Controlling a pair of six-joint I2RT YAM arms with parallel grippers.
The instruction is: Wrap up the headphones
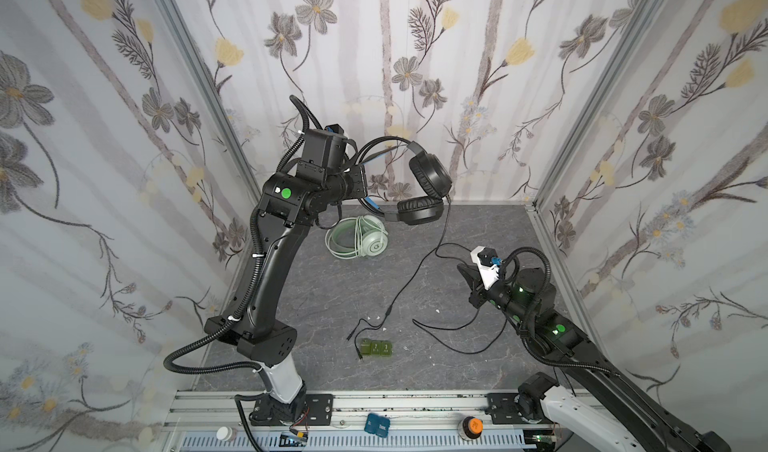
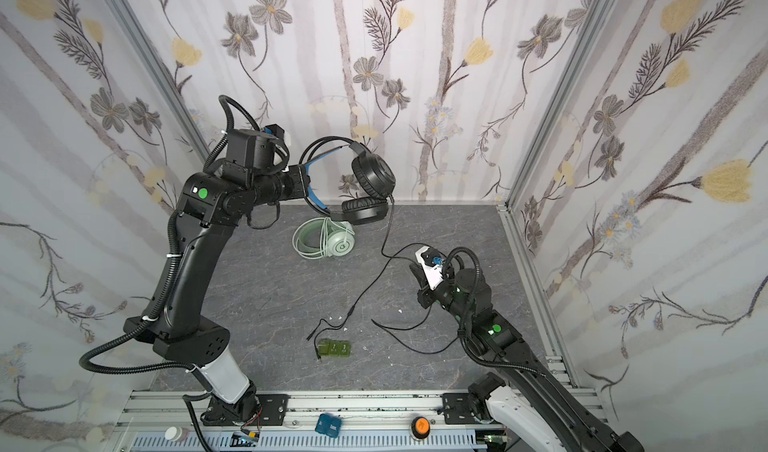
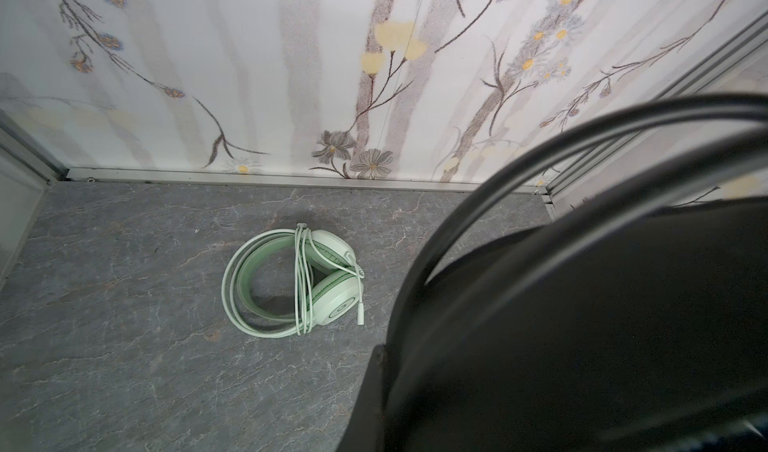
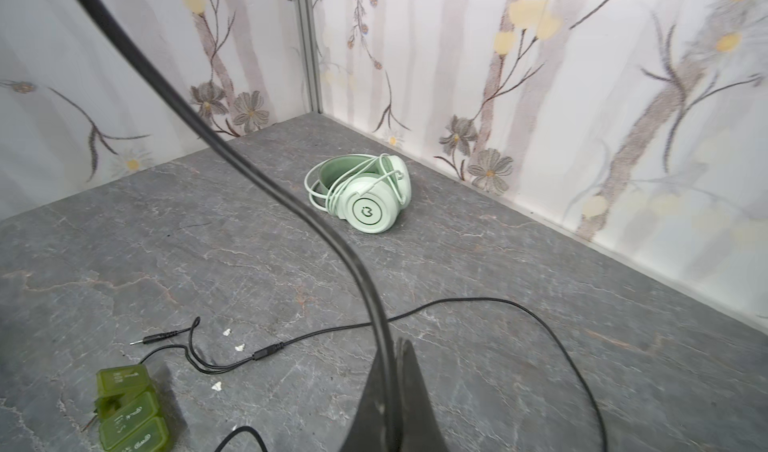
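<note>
Black headset (image 1: pixel 430 177) aloft, its cable (image 4: pixel 374 304) pinched

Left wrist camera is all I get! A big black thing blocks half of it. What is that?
Observer: That's the black headphones. The left claw is shut on the headband and holds them up in the air.
Operator: Where's the wire?
Observer: The black cable hangs down to the table, and the right claw is shut on it.
Operator: And the end of it?
Observer: Its plugs lie loose beside the green blocks.
</note>
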